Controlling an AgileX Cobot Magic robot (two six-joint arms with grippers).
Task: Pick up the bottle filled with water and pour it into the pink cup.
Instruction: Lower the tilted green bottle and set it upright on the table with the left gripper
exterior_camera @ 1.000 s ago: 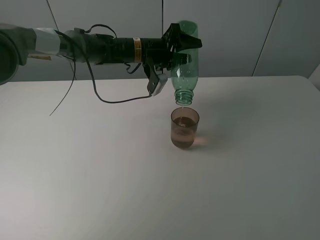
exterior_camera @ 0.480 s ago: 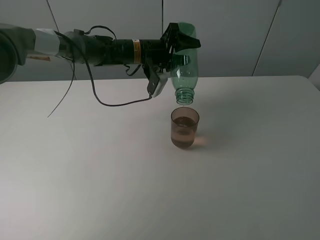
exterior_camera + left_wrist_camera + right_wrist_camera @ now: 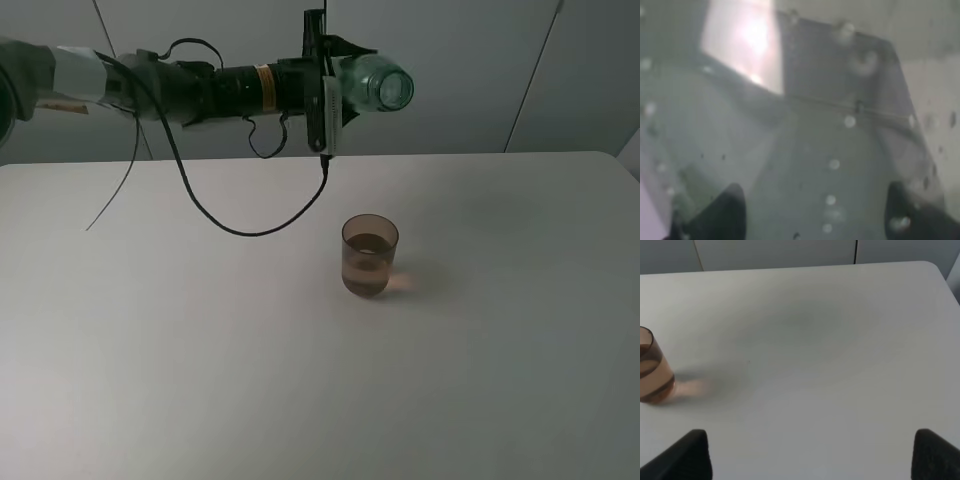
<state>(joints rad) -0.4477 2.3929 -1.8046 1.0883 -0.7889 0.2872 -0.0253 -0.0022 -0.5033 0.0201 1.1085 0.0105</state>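
My left gripper [image 3: 338, 72] is shut on the green bottle [image 3: 378, 84] and holds it high above the table, lying about level with its open mouth facing the camera. The bottle is above and behind the pink cup [image 3: 370, 255], which stands upright on the white table [image 3: 200, 340] with liquid inside. In the left wrist view the bottle's wet green wall [image 3: 810, 140] fills the picture between my left gripper's [image 3: 815, 215] dark fingertips [image 3: 730, 210]. My right gripper [image 3: 812, 460] is open and empty above the table, with the cup [image 3: 651, 367] off to one side of it.
A black cable [image 3: 250, 222] hangs from the left arm and droops in the air to the left of the cup. Grey wall panels [image 3: 480, 70] stand behind the table. The table's far right corner [image 3: 935, 270] shows in the right wrist view.
The bottle has swung up from mouth-down over the cup to about level, and it has risen. The thin stream into the cup has stopped. The cup has not moved.
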